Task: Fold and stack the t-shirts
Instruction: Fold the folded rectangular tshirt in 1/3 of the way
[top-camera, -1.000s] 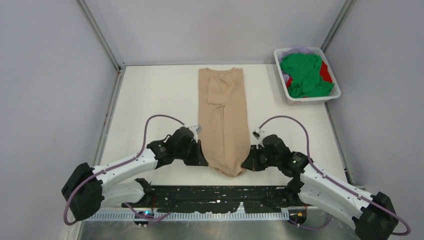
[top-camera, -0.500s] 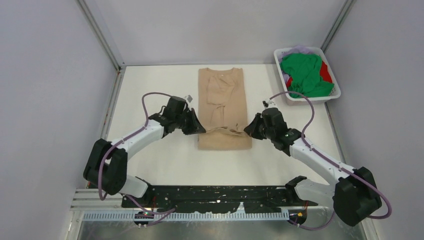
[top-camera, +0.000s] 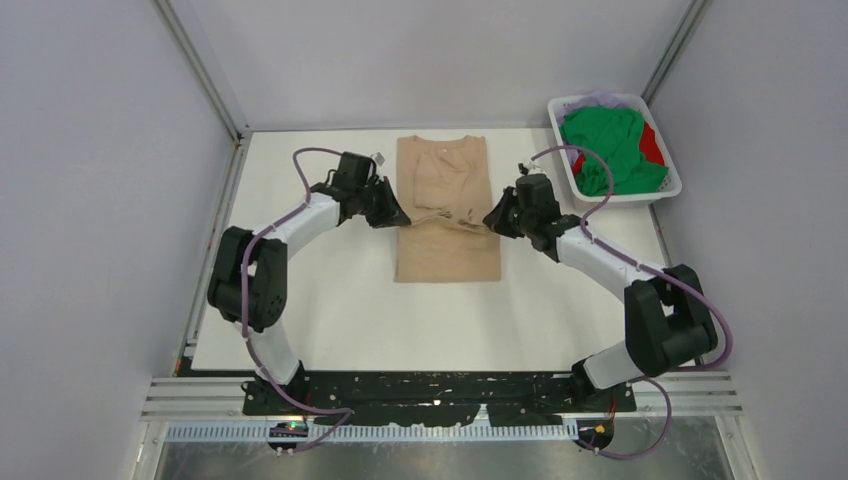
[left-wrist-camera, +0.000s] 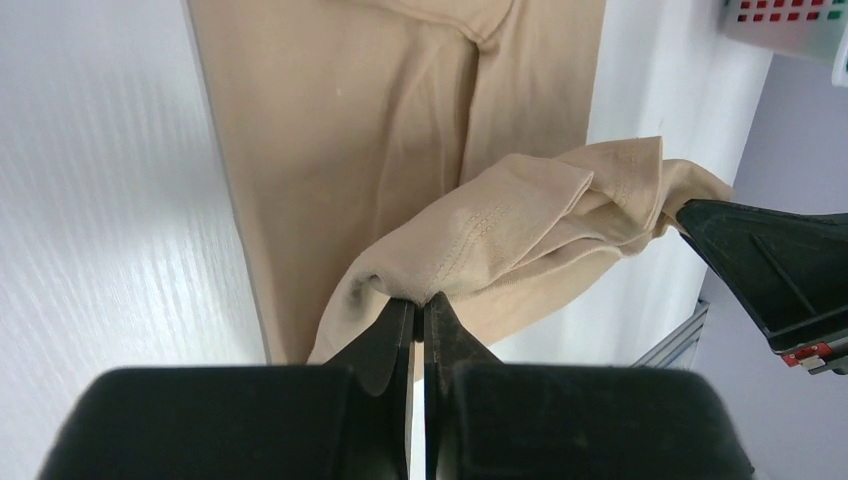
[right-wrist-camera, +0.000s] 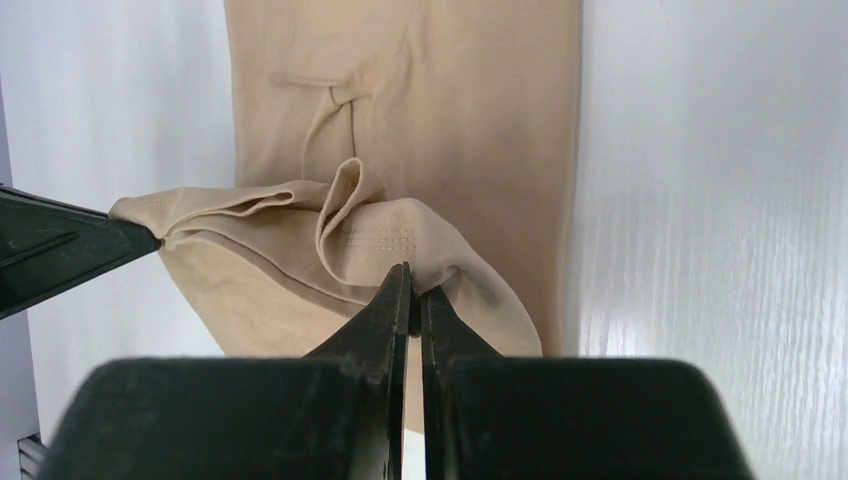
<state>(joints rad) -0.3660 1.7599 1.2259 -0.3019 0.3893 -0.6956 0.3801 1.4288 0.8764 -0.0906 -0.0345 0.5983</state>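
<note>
Moved: both arms have reached out from their bases, carrying the hem of the beige t-shirt (top-camera: 447, 250) from the near edge of the table (top-camera: 320, 300) up over its own body toward the collar.
Shirt now: mid-table, sleeves tucked in to a narrow strip, lower half doubled over. The raised hem sags in folds between the two grippers, above the chest.
Left pinch: the left gripper (left-wrist-camera: 418, 305) has its jaws closed tight on the hem's left corner.
Right pinch: the right gripper (right-wrist-camera: 410, 290) is likewise clamped on the right corner.
Waiting: the green t-shirt (top-camera: 605, 145), red t-shirt (top-camera: 652, 143) and lilac t-shirt (top-camera: 600, 98) are heaped in the white slatted basket (top-camera: 668, 185) at the far right corner.
Handling: probably light and limp. It will droop wherever it is unsupported, bunch easily, and may drag the layer beneath.
Where to hold: likely best at the stitched hem corners, where the cloth is thickest, kept well apart so the edge lands straight.
</note>
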